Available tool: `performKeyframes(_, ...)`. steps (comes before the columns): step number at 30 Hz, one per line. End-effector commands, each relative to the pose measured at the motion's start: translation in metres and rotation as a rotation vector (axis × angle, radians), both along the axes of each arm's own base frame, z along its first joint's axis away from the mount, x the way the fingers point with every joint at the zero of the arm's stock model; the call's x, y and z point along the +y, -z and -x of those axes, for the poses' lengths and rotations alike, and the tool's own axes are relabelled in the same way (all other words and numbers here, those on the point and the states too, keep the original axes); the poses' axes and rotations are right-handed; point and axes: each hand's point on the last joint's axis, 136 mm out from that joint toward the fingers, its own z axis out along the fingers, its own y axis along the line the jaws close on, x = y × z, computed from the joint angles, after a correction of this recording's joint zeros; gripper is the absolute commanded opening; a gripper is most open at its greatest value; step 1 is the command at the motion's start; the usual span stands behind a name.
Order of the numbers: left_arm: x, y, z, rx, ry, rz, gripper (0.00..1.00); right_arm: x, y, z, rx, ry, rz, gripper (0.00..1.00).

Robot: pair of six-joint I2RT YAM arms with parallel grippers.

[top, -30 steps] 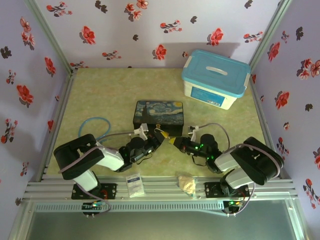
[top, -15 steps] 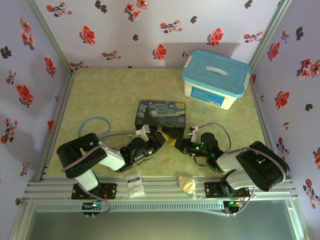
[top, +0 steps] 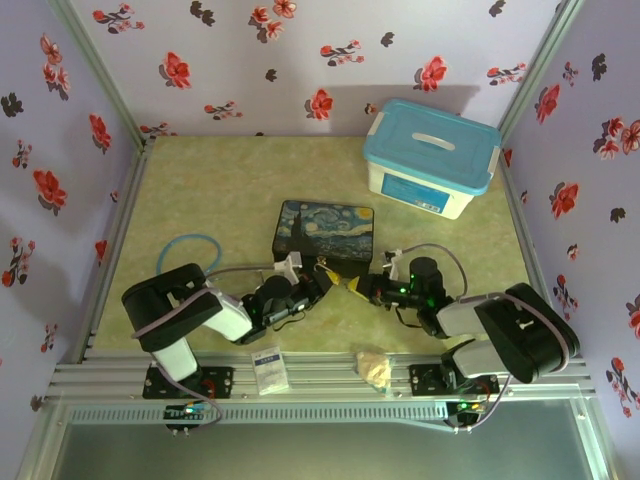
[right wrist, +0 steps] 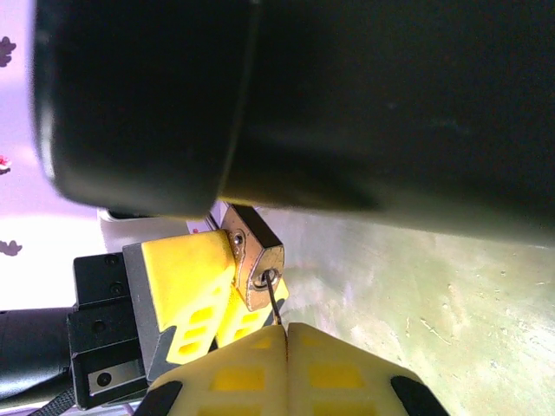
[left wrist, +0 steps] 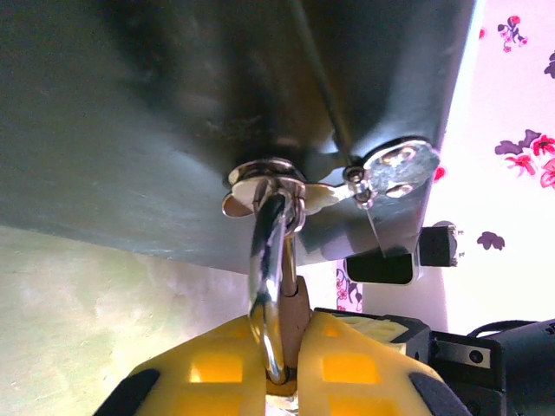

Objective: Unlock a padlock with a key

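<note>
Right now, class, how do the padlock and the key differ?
The padlock is a brass block; the key is a thin dark sliver, far smaller. The left gripper clamps the padlock; the right gripper pinches the key. Both are metal and touch each other.

My work surface [top: 200, 190] is a pale yellow-green marbled mat, evenly lit from above. Lilac walls [top: 300, 60] printed with red and dark flowers close it in on three sides, with silver metal posts [top: 532, 70] in the far corners and ribbed aluminium rails [top: 320, 390] along my near edge
</note>
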Motion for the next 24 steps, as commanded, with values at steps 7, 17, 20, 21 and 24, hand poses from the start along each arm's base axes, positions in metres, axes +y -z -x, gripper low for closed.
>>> performKeyframes(7, -0.016, -0.042, 0.008, -0.076, 0.068, 0.129, 0.00, 0.003, -0.016, -0.017, -0.030, 0.079, -0.098, 0.00)
performKeyframes(17, -0.013, -0.043, 0.006, -0.076, 0.051, 0.131, 0.00, 0.012, -0.011, -0.016, -0.046, 0.060, -0.115, 0.00)
performKeyframes(20, -0.016, -0.043, 0.006, -0.078, 0.058, 0.131, 0.00, 0.014, -0.009, -0.017, -0.038, 0.062, -0.113, 0.00)
performKeyframes(21, -0.017, -0.045, 0.006, -0.080, 0.059, 0.135, 0.00, 0.016, -0.008, -0.017, -0.036, 0.060, -0.111, 0.00)
performKeyframes(24, -0.019, -0.050, 0.005, -0.090, 0.064, 0.145, 0.00, 0.027, -0.010, -0.016, -0.047, 0.053, -0.111, 0.00)
